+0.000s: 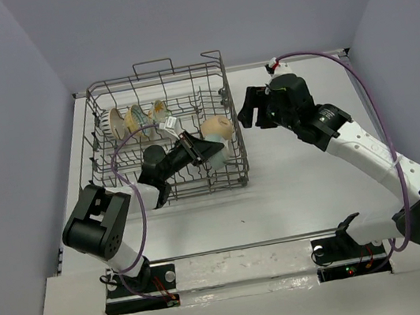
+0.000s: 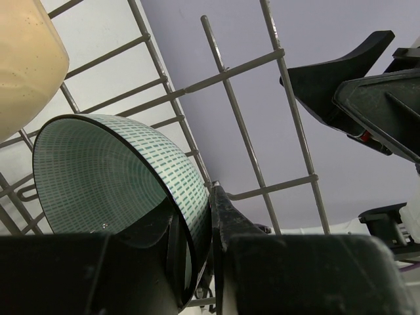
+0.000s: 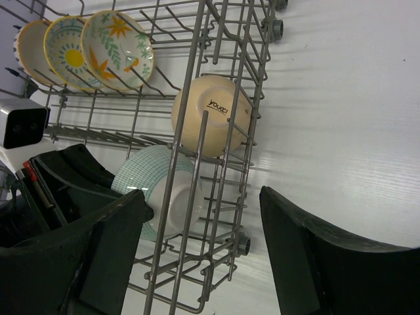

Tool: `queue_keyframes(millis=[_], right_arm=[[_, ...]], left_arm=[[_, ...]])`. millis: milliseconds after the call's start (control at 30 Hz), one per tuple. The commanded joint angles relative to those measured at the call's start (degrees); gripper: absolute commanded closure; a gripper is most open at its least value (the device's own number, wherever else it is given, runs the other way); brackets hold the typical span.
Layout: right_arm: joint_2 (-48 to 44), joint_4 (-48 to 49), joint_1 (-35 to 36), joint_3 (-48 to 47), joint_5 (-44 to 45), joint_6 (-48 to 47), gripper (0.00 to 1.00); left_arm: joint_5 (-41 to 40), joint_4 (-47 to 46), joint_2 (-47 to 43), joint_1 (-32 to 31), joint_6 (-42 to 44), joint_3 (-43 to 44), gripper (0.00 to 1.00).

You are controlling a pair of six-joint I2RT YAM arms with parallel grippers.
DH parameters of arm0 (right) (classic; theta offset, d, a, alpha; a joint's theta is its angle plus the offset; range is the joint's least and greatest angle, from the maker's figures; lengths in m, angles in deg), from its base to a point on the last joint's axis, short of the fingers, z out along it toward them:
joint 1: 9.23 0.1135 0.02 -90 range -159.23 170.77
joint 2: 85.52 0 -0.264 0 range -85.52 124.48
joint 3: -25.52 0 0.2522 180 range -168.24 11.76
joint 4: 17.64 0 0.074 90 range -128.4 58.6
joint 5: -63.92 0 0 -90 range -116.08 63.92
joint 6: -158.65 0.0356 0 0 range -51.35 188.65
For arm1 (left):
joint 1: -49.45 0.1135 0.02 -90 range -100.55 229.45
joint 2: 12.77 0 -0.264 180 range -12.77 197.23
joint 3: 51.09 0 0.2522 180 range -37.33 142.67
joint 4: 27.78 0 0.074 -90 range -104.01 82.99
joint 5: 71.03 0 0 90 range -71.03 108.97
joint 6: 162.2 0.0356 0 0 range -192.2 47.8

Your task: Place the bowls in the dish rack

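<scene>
so the left tool (image 2: 202, 220) is pinching the rim of the teal-green bowl (image 2: 98, 170) inside the dish rack (image 1: 232, 114), tan bowl (image 3: 210, 115) just beyond it, and the right tool (image 3: 203, 197) hangs wide open outside the rack's wall

metal wire dish rack (image 1: 227, 99), glossy teal bowl (image 2: 98, 170)
</scene>
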Motion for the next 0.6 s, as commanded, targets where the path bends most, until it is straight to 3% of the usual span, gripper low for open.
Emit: queue_keyframes(millis=[0,300,567], right_arm=[[-0.60,3.14,-0.18,-0.04,-0.04,-0.23,0.24],[-0.34,3.23,-0.18,-0.12,-0.83,-0.41,0.24],[1.59,3.31,-0.18,-1.70,-2.06,-1.11,0.24]], left_arm=[[-0.63,-10.33,0.70,-0.07,2.38,-0.42,0.97],[-3.70,4.34,-3.61,0.02,9.76,1.86,0.91],[-3.89,6.64,-3.27,-0.07,10.21,2.31,0.91]])
